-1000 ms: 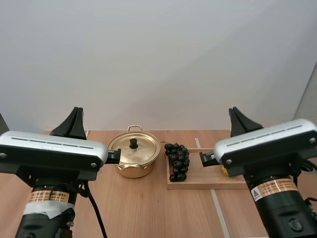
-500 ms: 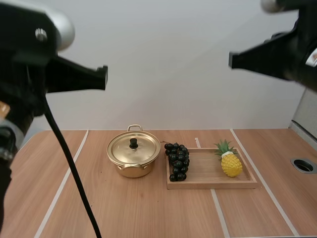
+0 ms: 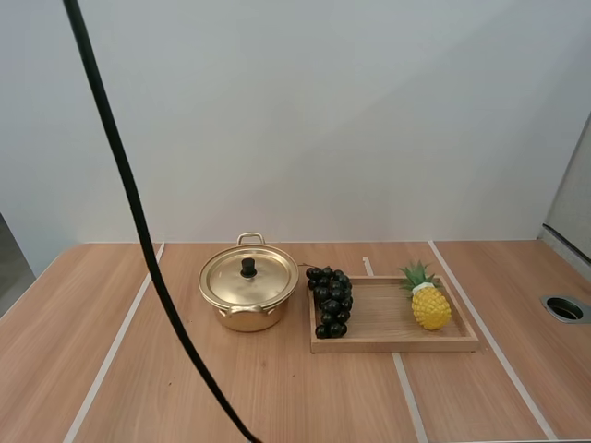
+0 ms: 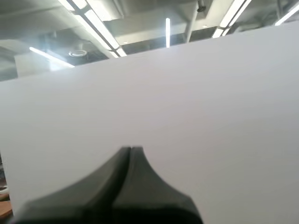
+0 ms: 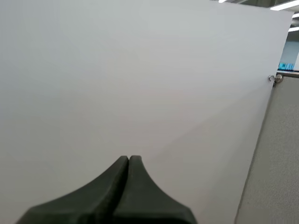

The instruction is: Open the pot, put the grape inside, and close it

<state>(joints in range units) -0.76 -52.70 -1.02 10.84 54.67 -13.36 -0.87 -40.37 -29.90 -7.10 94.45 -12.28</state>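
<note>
A golden pot stands on the wooden table, its lid on, with a black knob in the middle. To its right a bunch of dark grapes lies on the left end of a wooden tray. My left gripper is shut on nothing, its fingers together as one dark wedge, facing a white wall. My right gripper is likewise shut on nothing and faces the same wall.
A yellow pineapple stands on the right part of the tray. A round hole sits in the table near its right edge. Pale lines run across the tabletop.
Both arms have risen out of the high view: one second ago they stood low in front, half a second ago they were at the upper corners. Pot, grapes and tray stayed put.
</note>
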